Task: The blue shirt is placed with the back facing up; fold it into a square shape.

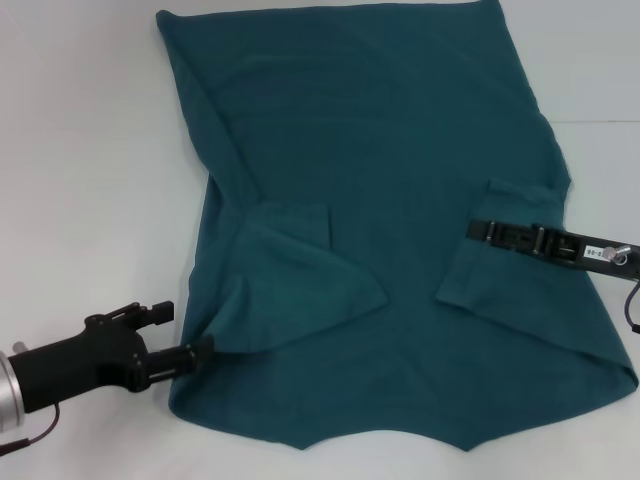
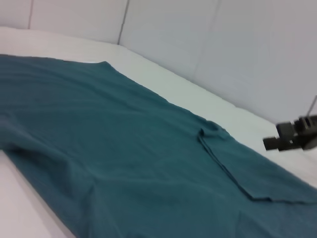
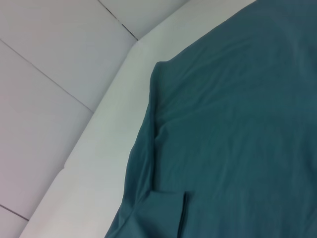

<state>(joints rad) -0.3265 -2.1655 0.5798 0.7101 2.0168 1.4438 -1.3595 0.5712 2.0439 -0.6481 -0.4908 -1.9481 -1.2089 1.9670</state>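
Across the middle of the white tabletop (image 1: 80, 150) lies the blue shirt (image 1: 400, 150), spread flat with its hem toward the far side and its neck edge toward the robot. Both short sleeves are already turned inward onto the body: the left sleeve (image 1: 300, 280) forms a broad triangle, the right sleeve (image 1: 490, 250) a narrower flap.

The left tool (image 1: 200, 355) sits low at the shirt's near-left edge, just under the folded left sleeve, its tips at the edge of the cloth there; it is open, not closed on the fabric. The right tool (image 1: 485, 232) reaches in from the right and lies over the right sleeve flap, its tips near the flap's inner edge; it is also open and does not grip the cloth. In the left wrist view it (image 2: 292, 139) shows as a dark block beyond the folded flap.

The step in hand appears to be the side folds, bringing each long edge toward the centre. To do it well, each tool should take the outer edge together with the tucked sleeve, lift only enough to clear the cloth, and lay it down parallel to the centre line. The left side runs on a slant, so it may need straightening for a square result. Soft fabric could drag and wrinkle.
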